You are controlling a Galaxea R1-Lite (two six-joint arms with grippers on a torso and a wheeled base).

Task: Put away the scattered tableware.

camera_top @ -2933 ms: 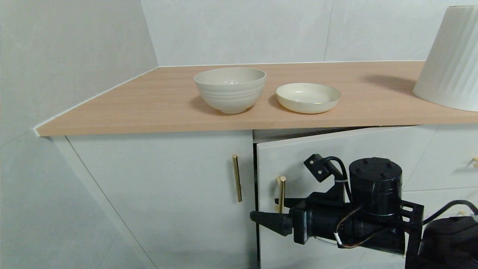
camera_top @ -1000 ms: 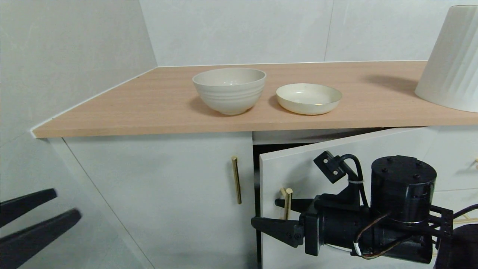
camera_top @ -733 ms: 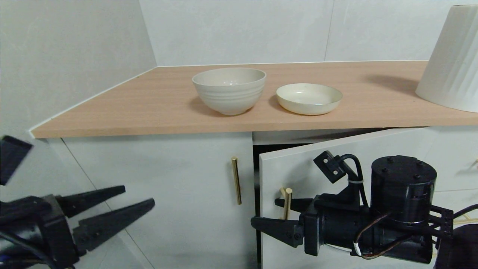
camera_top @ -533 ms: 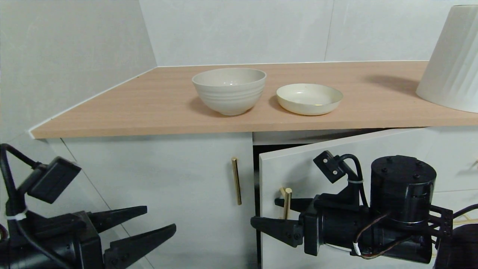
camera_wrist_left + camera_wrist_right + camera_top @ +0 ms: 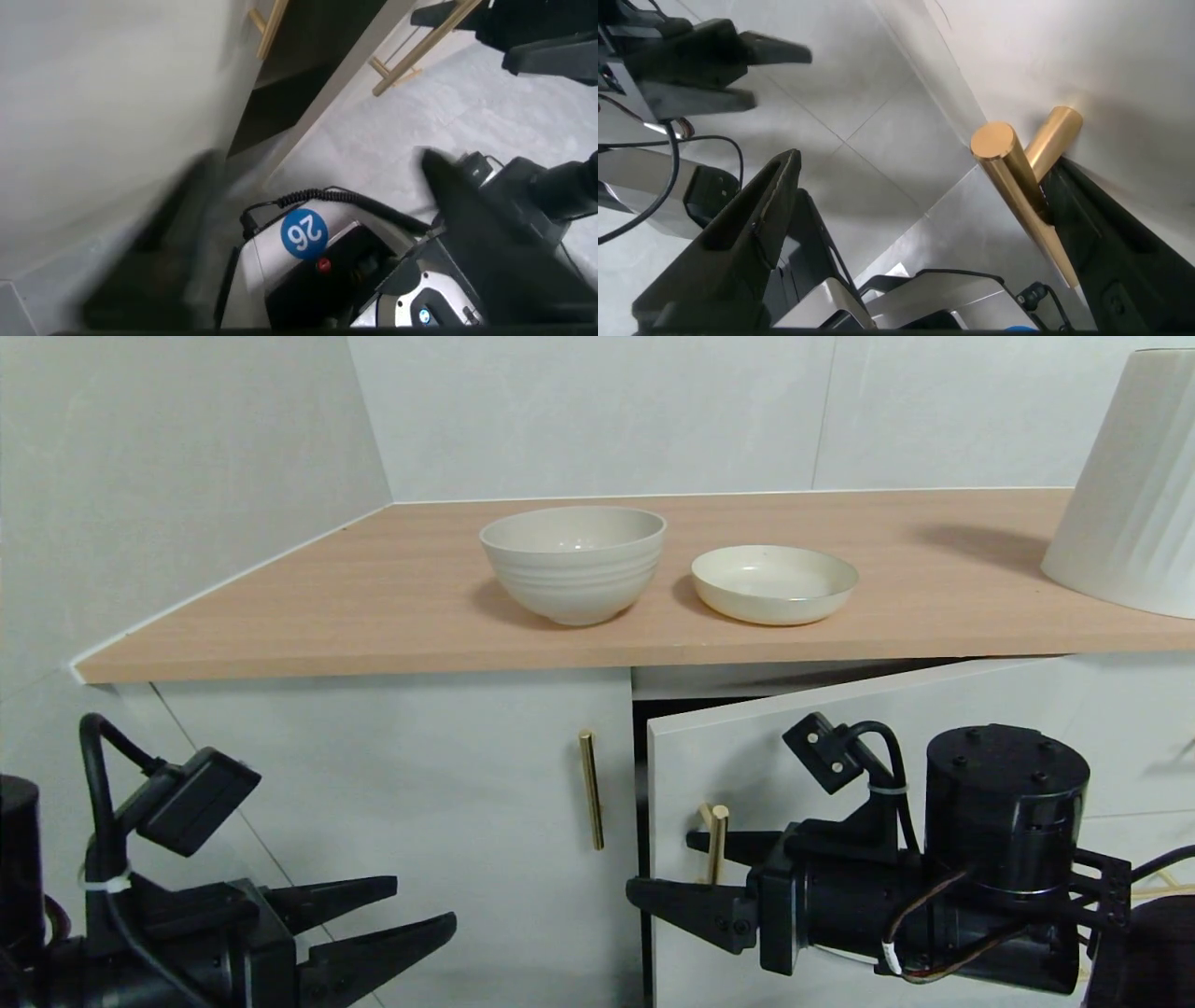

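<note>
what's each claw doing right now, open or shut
Left claw: open, holding nothing.
Right claw: open, one finger on each side of the brass door handle.

Cannot see into the cabinet (image 5: 401, 775): all dark behind the half-open right door (image 5: 747, 756). Cannot follow that door's brass handle (image 5: 717, 835) to its lower end, hidden behind the right gripper (image 5: 661, 863). Cut off by the right edge of the head view: the white lampshade (image 5: 1130, 495). Cut off by the bottom and left edges there: the arm behind the left gripper (image 5: 422, 903). Smeared to a dark blur in the left wrist view: both of its fingers (image 5: 159, 247), with no clear outline.
</note>
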